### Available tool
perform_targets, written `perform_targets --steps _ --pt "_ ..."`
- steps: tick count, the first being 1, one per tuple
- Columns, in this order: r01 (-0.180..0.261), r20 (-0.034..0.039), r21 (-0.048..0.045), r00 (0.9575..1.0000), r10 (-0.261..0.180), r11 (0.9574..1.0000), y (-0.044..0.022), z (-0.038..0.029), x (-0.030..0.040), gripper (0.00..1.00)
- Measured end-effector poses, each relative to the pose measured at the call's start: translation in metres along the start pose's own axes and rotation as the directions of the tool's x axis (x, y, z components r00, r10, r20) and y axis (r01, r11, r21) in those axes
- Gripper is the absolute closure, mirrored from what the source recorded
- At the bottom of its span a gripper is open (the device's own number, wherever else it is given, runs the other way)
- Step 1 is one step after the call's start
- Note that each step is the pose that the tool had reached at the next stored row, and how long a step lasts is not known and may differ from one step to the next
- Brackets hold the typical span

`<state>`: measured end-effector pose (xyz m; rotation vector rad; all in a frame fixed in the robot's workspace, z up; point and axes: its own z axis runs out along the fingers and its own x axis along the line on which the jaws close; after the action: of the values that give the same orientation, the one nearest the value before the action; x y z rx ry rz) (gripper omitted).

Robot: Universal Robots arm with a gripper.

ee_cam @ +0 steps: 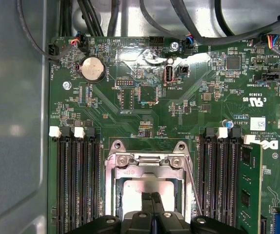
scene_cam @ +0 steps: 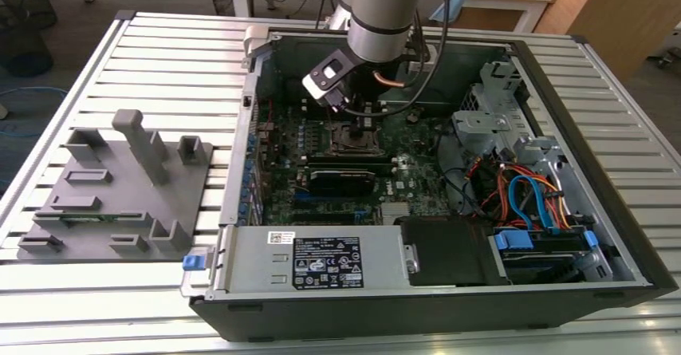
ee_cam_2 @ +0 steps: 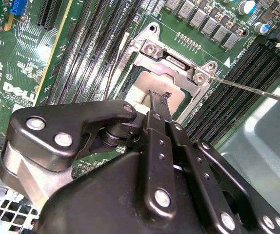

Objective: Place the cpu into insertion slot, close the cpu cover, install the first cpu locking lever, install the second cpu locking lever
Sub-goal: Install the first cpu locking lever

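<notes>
Inside the computer case (scene_cam: pixel 426 311), toward 11 o'clock, the cpu (ee_cam: pixel 146 189) lay in the insertion slot (ee_cam: pixel 110 195) under the cpu cover (ee_cam: pixel 150 168); fingers (ee_cam: pixel 146 203) pressed together, empty.

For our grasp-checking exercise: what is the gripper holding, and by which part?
Nothing: the gripper is shut with nothing between its fingers, its tip over the cpu.

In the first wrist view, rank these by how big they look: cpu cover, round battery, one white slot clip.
1. cpu cover, largest
2. round battery
3. white slot clip, smallest
All three sit on the same board, so nearness hardly skews the order.
</notes>
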<state>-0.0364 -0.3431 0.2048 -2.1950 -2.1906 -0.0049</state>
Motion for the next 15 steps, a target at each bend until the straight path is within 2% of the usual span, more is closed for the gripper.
perform_targets --steps 7,15 --pt "0.047 0.0046 0.0015 0.9989 -0.047 0.9989 0.0001 0.0001 0.0000 0.90" --pt "0.052 0.0140 0.0023 0.9985 -0.052 0.9986 -0.0001 -0.0021 0.0001 0.90"
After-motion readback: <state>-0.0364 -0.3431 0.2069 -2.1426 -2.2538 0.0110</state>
